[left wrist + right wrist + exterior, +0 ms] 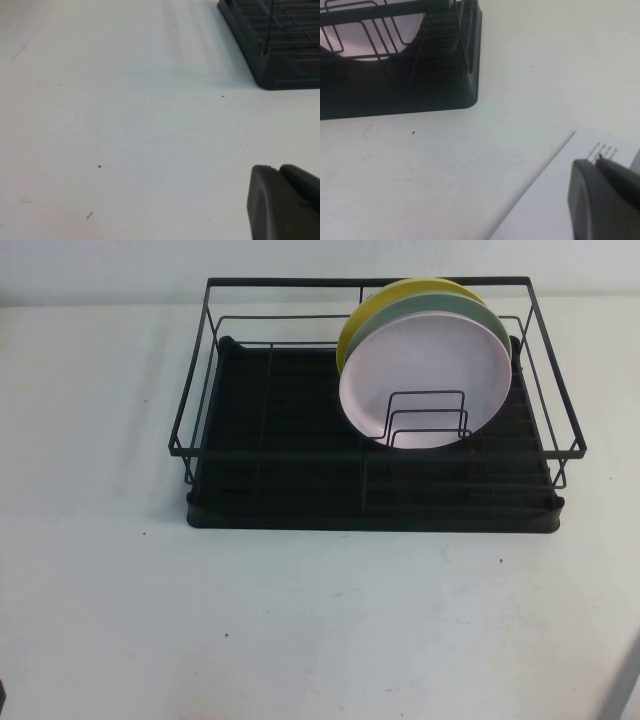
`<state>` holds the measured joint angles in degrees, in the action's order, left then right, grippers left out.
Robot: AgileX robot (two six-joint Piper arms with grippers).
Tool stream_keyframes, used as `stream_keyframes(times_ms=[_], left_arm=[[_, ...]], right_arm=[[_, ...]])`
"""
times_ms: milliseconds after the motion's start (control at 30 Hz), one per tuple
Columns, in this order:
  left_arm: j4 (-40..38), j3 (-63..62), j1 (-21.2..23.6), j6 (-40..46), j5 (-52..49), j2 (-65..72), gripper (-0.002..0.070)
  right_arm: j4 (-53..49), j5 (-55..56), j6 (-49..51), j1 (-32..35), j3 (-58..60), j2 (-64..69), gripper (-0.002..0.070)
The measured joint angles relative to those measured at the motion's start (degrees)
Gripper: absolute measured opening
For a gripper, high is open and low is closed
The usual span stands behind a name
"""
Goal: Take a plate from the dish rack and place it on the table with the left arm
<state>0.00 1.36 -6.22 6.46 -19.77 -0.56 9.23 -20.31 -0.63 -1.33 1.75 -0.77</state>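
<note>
1 dish rack [300, 480] on the white surface [300, 640], holding 3 plates on edge at its right side: pale pink plate [425, 375] in front, leaning against wire dividers [425, 420], mint-green plate [480, 312] behind, yellow plate [385, 300] rearmost. No arms in high view. Left end effector [282, 202] seen only from its wrist, above bare surface near a rack corner; fingers shut on nothing. Right end effector [605, 200] likewise shut on nothing, beside printed paper [560, 200].
</note>
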Motion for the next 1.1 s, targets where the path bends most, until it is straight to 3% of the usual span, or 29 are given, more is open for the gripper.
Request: stream_keyframes(times_ms=[767, 1100], left_arm=[[3.76, 0.00, 0.00, -0.13, 0.26, 0.00, -0.0003], [-18.73, 0.09, 0.00, -17.40, 15.56, 0.00, -0.0003]], right_arm=[[0.00, 0.00, 0.00, 0.00, 0.00, 0.00, -0.0018], [0.00, 0.00, 0.00, 0.00, 0.00, 0.00, -0.0018]])
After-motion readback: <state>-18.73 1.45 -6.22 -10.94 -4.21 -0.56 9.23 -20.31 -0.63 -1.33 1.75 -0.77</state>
